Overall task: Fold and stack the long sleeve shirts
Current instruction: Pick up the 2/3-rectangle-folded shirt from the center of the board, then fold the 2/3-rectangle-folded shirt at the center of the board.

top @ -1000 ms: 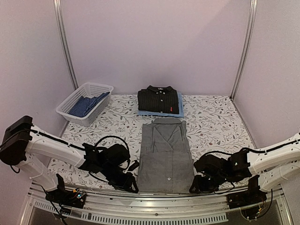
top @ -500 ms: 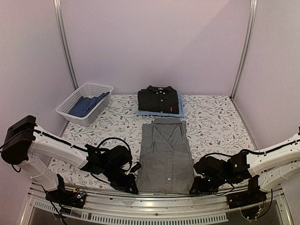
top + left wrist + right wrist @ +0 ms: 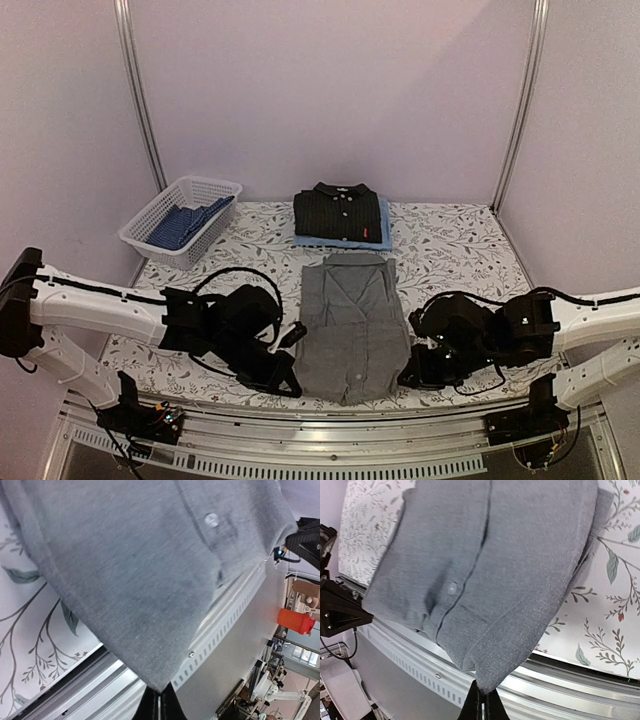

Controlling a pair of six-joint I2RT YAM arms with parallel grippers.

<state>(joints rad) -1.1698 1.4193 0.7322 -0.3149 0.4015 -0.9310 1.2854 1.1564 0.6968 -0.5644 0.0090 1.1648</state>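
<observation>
Grey shirt (image 3: 352, 325), collared and buttoned, folded to a long panel at table centre, near edge. The left gripper (image 3: 159, 701) is clamped on its near-left corner, the right gripper (image 3: 482, 696) on its near-right corner, with both hem corners raised above the metal rail (image 3: 330, 440). Three shirts counted: this one, plus a folded black shirt (image 3: 338, 213) stacked on a light blue shirt (image 3: 385, 238) behind it. One white basket (image 3: 150, 235) far left holds blue cloth (image 3: 185, 225). Floral tablecloth (image 3: 460, 260), pale lilac walls (image 3: 330, 90).
</observation>
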